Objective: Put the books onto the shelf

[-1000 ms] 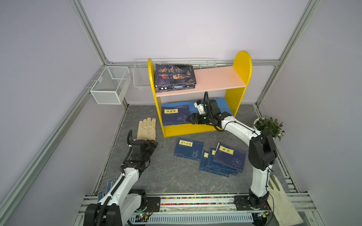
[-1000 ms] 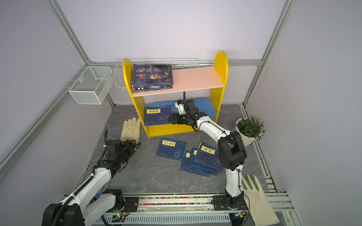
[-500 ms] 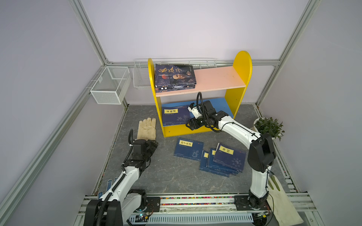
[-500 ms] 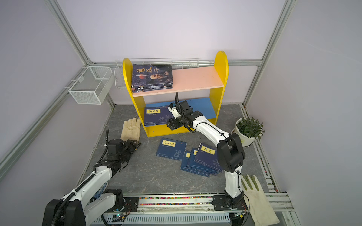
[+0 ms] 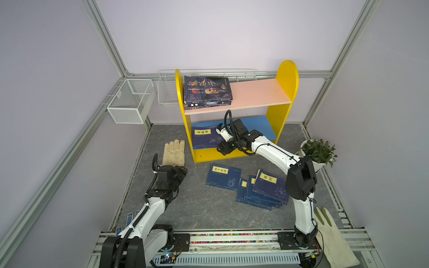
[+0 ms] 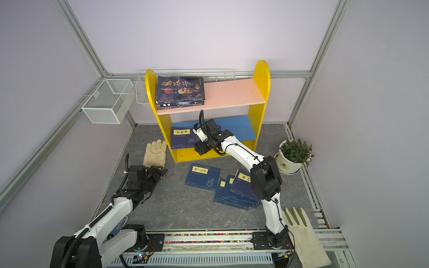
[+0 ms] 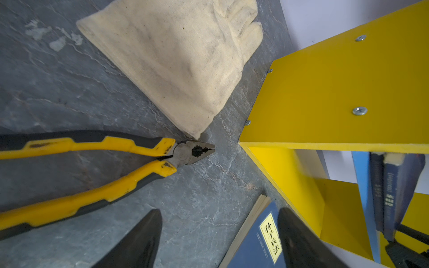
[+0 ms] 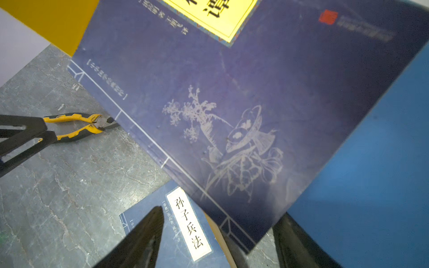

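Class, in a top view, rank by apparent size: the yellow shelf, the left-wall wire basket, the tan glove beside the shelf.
Largest: shelf.
Then: wire basket.
Smallest: tan glove.
The basket hangs above the floor, so nearness may flatter it.

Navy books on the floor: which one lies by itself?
The navy book labelled 孙子兵法, nearest the shelf front and separate; the others overlap in a fanned pile.

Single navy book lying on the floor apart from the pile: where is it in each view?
In a top view: single book on the floor, in front of the shelf, left of the pile.
In a top view: same place, in front of the shelf.
Left wrist: its labelled corner, beside the shelf's yellow side.
Right wrist: its labelled end, past the edge of the shelved book.
Shared landmark: the yellow shelf, in all four.
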### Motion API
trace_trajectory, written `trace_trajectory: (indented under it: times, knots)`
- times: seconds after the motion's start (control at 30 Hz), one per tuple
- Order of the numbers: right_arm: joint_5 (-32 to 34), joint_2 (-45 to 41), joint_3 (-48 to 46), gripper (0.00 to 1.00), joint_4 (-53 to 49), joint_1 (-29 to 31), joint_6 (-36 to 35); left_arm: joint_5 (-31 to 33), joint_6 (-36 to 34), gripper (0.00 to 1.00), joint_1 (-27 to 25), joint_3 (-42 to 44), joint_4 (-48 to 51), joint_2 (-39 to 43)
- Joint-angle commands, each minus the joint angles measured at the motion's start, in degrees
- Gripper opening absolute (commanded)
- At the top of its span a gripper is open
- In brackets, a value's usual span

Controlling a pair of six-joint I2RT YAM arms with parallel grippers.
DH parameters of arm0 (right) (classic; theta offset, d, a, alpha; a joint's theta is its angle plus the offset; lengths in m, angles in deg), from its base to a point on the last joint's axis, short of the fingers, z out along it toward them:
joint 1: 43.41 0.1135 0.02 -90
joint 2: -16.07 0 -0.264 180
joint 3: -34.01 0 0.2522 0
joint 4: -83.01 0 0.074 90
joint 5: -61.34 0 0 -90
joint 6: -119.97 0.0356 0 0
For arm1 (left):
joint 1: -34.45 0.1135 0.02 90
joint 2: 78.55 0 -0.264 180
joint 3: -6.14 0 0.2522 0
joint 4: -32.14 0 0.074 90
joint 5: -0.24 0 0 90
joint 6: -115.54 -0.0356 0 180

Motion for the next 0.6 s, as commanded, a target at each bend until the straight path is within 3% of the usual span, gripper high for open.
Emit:
trace_trajectory:
  times: [0.0,0.2,0.57]
  knots:
    - [0.9,2.9,1.0,0.75,-1.2,0.5,-0.4,0.0,-0.7,0.79,0.2,-1.7,-0.2,-0.2]
    - [1.9,4.1,1.2,0.71,-0.1,1.2,2.3,-0.2,-0.9,0.79,0.2,-2.1,0.2,-0.5]
    - [0.7,4.3,-0.8,0.49,2.0,1.6,6.0,-0.4,-1.5,0.79,0.2,-2.5,0.4,-0.7]
